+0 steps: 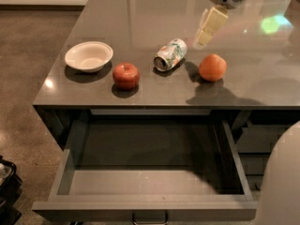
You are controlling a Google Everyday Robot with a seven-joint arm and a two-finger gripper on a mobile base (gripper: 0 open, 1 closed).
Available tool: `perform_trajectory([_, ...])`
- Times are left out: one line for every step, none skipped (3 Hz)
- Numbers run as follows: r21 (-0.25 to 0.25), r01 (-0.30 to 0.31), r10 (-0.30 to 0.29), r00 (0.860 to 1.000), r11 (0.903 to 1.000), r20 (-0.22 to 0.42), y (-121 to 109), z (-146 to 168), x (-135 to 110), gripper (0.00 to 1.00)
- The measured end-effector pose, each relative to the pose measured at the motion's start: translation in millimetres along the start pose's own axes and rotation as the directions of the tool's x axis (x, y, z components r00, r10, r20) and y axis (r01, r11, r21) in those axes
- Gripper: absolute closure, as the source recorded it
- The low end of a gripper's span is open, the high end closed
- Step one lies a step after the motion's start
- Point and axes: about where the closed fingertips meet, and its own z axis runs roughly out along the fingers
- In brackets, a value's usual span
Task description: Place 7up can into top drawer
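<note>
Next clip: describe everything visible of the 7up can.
The 7up can is a small aluminium can with a white and green label, reddish marks, and a silver end facing the camera. It lies on its side on the grey countertop, between the red apple and the orange, touching neither. The gripper hovers just beyond it, not in contact.
</note>
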Motion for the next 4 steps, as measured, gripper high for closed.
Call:
perform_trajectory([-0.019,-0.056,0.056,0.997,0.9983,0.048,0,19,12,0.00])
perform_trajectory([-0.040,-0.080,0.084,0.990,0.9960,0.111,-7,44,18,0.00])
perform_trajectory([-0.065,-0.086,0.096,0.982,0.9942,0.164,-17,70,20,0.00])
perform_trajectory([-0.110,-0.091,0.112,0.973,0.9898,0.202,-20,98,20,0.00])
